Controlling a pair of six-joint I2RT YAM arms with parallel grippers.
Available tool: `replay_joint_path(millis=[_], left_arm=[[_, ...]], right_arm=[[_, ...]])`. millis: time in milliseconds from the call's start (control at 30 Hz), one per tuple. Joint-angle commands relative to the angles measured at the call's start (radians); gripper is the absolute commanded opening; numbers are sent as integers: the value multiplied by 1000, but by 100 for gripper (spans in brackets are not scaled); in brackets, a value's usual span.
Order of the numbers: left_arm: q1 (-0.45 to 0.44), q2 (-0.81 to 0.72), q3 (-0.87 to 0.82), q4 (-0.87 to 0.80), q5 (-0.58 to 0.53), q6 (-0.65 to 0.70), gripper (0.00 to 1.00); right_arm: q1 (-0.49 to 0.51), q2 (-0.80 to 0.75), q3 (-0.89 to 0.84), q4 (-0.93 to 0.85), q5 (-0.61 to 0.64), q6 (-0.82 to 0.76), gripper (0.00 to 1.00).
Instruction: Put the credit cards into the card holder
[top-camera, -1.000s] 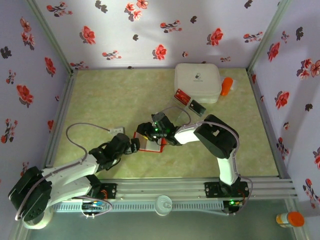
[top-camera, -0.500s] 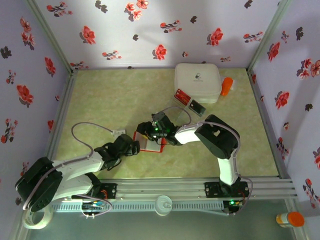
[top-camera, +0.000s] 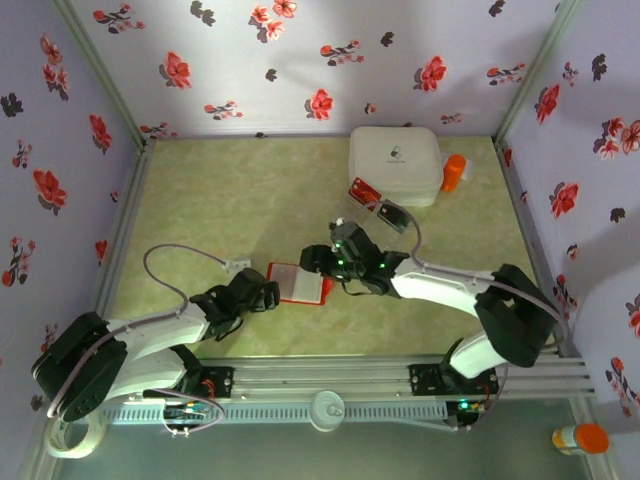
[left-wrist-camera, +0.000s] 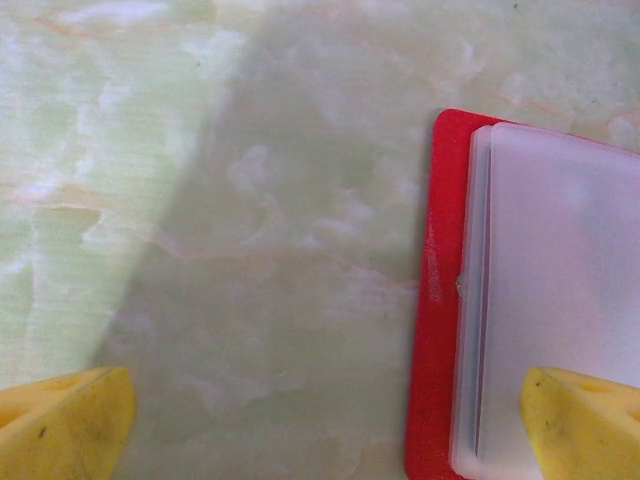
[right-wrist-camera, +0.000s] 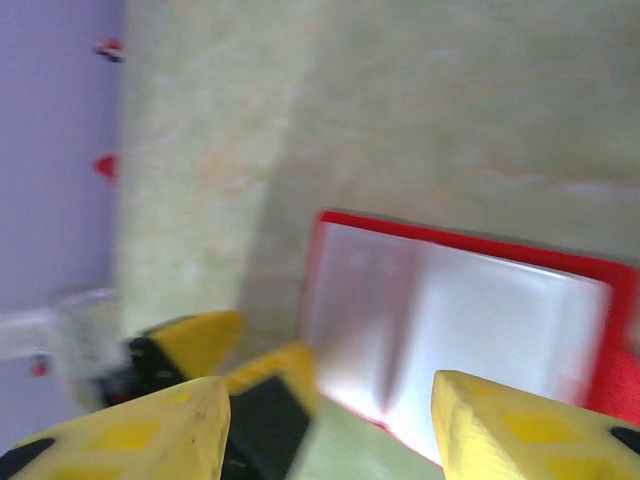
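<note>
The card holder is laid open with its pale pockets up; whether a card is already lodged in it cannot be told. A red credit card and a dark credit card are seen well apart from it, beyond and to the right, so both are judged left to do. The left gripper is held at its left edge, jaws wide apart and empty. The right gripper is poised at its far right corner, jaws apart, nothing clamped.

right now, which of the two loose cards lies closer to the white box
The red card, at the white box's near-left corner; the dark card lies beside it, farther from the box.
</note>
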Motion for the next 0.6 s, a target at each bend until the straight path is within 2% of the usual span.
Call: replay_joint_path(millis=[0, 367, 467, 567], left_arm=[[-2, 3, -15, -19, -2, 4, 100], [-2, -1, 0, -32, 0, 9, 100], [-3, -1, 8, -35, 3, 12, 100], [-2, -1, 20, -38, 11, 19, 100]], right_arm=[[-5, -52, -44, -226, 160, -107, 58], [-6, 67, -34, -145, 150, -118, 55], [-9, 94, -20, -138, 165, -132, 48], [-16, 104, -17, -145, 165, -152, 28]])
